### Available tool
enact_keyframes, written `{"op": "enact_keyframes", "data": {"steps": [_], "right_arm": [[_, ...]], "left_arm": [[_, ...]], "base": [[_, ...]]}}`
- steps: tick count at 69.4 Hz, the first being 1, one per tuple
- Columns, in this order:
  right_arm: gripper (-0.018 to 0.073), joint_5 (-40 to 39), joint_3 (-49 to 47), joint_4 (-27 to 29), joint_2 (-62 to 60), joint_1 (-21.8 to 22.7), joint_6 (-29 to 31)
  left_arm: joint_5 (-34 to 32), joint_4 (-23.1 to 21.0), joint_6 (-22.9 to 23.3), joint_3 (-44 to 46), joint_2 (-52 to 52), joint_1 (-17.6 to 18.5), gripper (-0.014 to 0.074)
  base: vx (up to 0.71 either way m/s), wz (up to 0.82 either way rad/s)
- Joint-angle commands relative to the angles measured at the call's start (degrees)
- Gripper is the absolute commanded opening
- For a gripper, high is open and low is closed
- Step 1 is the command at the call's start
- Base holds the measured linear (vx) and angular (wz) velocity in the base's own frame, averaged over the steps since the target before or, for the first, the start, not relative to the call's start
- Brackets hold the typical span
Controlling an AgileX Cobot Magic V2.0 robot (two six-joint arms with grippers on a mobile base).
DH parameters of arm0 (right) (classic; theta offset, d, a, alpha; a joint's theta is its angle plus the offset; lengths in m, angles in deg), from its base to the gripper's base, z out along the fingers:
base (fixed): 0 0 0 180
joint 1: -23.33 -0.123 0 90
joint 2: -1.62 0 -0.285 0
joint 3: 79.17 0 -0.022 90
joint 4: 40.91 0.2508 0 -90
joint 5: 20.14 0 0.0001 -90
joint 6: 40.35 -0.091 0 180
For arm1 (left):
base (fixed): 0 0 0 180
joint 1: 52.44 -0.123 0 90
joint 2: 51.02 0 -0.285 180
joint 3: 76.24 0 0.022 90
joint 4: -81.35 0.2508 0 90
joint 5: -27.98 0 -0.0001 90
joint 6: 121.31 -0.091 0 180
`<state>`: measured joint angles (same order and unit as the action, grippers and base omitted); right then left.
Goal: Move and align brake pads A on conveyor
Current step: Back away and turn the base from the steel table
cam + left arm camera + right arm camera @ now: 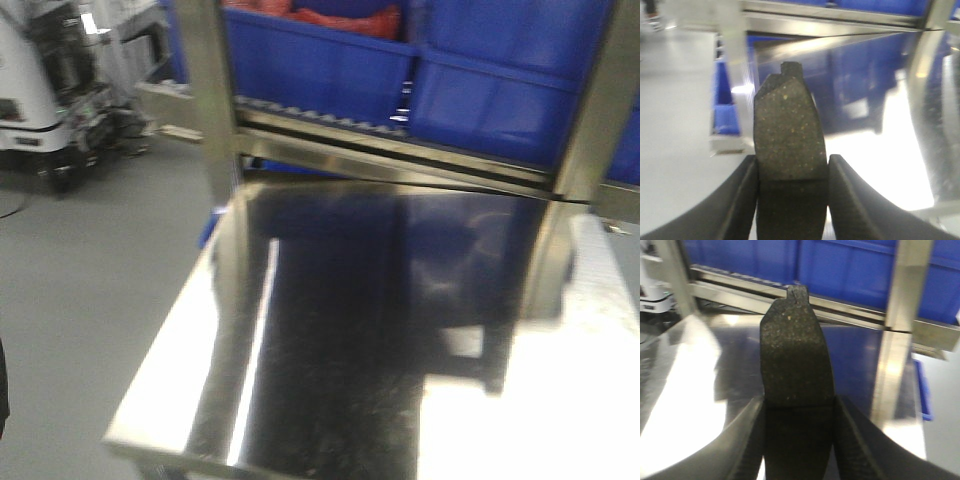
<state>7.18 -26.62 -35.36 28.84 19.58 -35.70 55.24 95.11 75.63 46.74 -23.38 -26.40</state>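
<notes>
- The shiny steel table [330,330] fills the near middle of the front view, mirroring blue shapes and white light.
- Blue bins [480,80] stand beyond its far edge, behind a steel frame [215,100] with upright posts.
- The left claw [792,165] is clamped on a brake pad [789,125], one finger on each long edge. The speckled dark face is turned to the camera, and the pad is held near the table's left edge.
- The right claw [798,405] grips a second brake pad [796,355] the same way, above the table, with its tab end towards the far frame.
</notes>
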Motion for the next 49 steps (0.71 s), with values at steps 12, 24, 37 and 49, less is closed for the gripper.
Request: {"op": "enact_keyframes", "data": {"steps": [12,24,37,49], "right_arm": [[-0.0004,-5.5,-1.8,0.2,0.3,0.3,0.2],[-0.0004,-5.5,-1.8,0.2,0.3,0.3,0.2],[-0.0004,-5.5,-1.8,0.2,0.3,0.3,0.2],[-0.0004,-5.5,-1.8,0.2,0.3,0.3,0.2]], "left_arm": [[-5.3,0.7,0.4,1.7,0.3,0.3,-0.0006],[-5.3,0.7,0.4,1.7,0.3,0.3,-0.0006],[-5.3,0.7,0.4,1.7,0.3,0.3,-0.0006],[-5.3,0.7,0.4,1.7,0.3,0.3,-0.0006]], "base": [[-0.19,0.75],[-0.2,0.77],[-0.19,0.72],[-0.17,0.67]]}}
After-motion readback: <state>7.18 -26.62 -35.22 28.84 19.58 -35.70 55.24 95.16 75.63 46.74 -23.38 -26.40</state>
